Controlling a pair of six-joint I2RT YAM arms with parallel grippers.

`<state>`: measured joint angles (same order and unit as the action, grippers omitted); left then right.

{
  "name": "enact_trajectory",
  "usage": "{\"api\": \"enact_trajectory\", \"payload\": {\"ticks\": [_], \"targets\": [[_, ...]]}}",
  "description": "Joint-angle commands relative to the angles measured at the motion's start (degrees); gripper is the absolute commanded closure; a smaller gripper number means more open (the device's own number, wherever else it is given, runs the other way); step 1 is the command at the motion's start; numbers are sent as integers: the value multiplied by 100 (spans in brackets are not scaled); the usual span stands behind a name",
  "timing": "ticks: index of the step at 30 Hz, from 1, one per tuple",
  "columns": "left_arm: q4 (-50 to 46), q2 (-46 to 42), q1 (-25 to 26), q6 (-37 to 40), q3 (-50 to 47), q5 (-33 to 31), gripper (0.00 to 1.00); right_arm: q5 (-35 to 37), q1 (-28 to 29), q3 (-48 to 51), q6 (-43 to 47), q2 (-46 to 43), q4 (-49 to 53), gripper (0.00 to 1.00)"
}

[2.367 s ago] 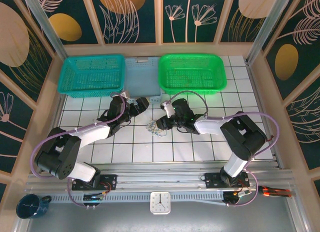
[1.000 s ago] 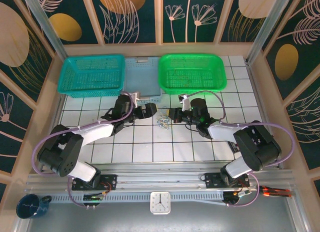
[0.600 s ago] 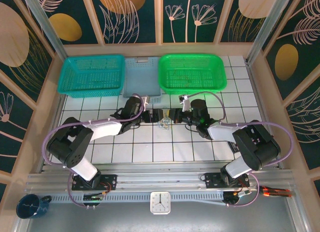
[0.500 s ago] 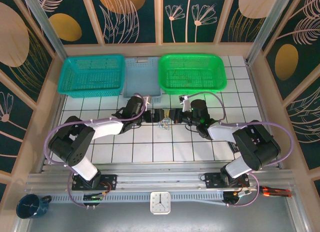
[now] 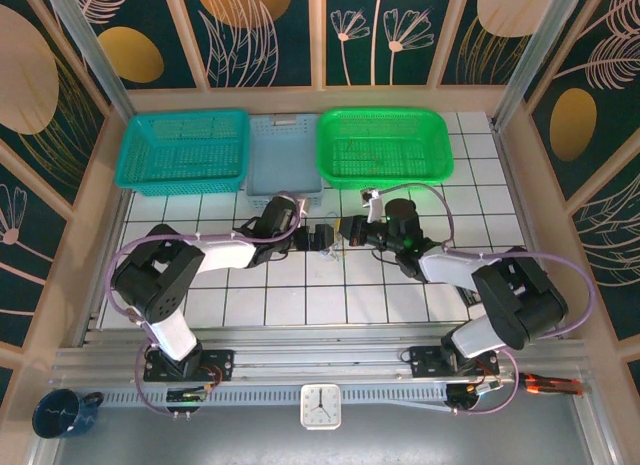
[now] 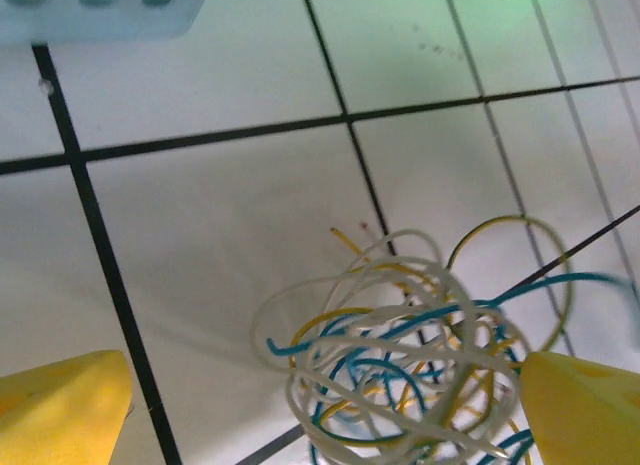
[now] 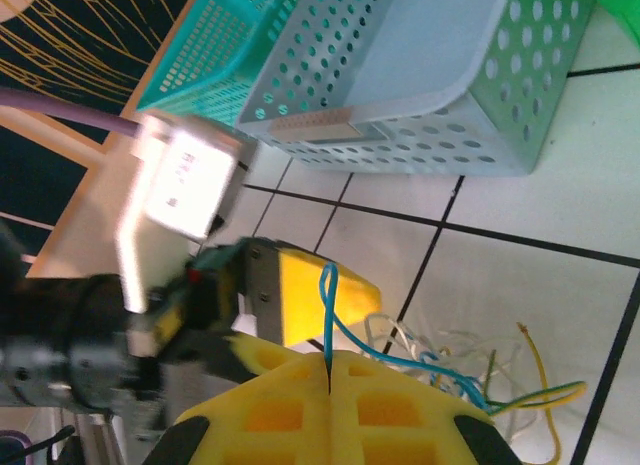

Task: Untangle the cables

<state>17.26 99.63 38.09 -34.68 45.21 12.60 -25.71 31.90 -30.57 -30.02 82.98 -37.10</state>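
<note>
Left gripper [image 6: 320, 410] now reaches the cables [image 6: 400, 355], jaws wide; right gripper [image 7: 328, 370] pinches a blue strand [image 7: 327, 303]; untangling barely begun

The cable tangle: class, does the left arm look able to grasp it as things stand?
Probably yes: the left gripper is open, with the cables lying between its fingers; the right gripper pinches a blue strand from the other side.

I see my pads [image 7: 262, 397]: matt yellow plastic | cables [image 6: 400, 375]: smooth plastic sheath, slight gloss | table [image 6: 230, 235]: glossy white tile | basket [image 7: 520, 125]: smooth perforated plastic
</note>
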Motion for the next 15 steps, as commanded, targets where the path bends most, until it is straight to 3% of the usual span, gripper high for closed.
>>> {"api": "enact_trajectory", "payload": {"ticks": [1, 15], "targets": [[-231, 166, 49, 162, -59, -215, 1, -139, -18, -61, -121, -300, -218, 100], [-249, 214, 46, 229, -294, -372, 1, -806, -519, 39, -900, -964, -1184, 100]]}}
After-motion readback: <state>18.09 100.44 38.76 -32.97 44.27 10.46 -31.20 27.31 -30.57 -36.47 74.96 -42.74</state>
